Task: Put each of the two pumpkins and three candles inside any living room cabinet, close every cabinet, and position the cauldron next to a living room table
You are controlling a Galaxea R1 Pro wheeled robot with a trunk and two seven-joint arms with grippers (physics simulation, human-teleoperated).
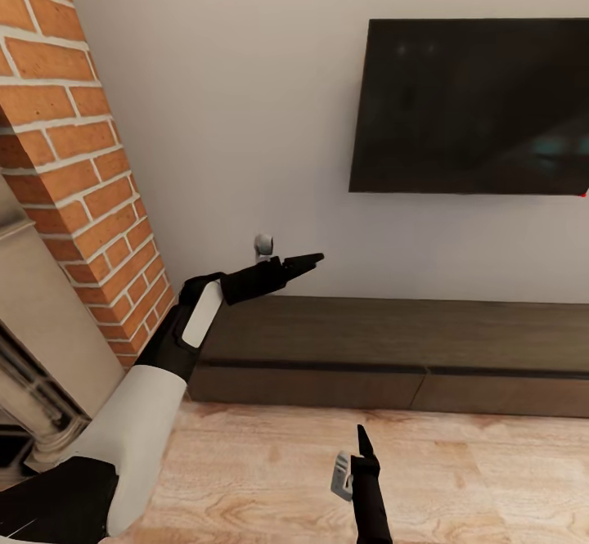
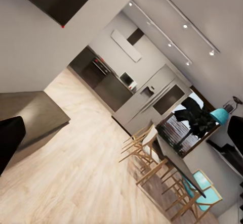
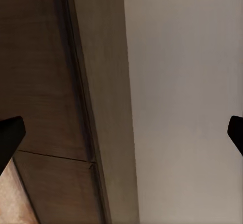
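**Both grippers empty in front of the closed cabinet**

The left gripper [image 1: 307,263] was raised above the near end of the cabinet [image 1: 393,331], its black fingers pointing along the wall toward the television. In the left wrist view the two fingertips [image 2: 9,142] sat at opposite edges of the picture, wide apart, with nothing between them: the jaws were released. Past them that camera looked down the room over a pale wood floor [image 2: 76,183] to a dark kitchen and a long dining table [image 2: 177,155] with wooden chairs, and a black plant behind it.

The right gripper [image 1: 362,444] hung low over the floor in front of the cabinet, pointing up toward it. In the right wrist view its fingertips [image 3: 10,138] also stood at opposite edges, spread and empty, so those jaws were released too. Between them lay the cabinet's dark brown front and top against the pale wall [image 3: 187,102].

The cabinet ran long and low along the wall under a black television [image 1: 470,106], its drawer fronts flush and shut, its top bare. A brick chimney [image 1: 74,151] rose at its left end, beside the left arm's white forearm [image 1: 135,438].
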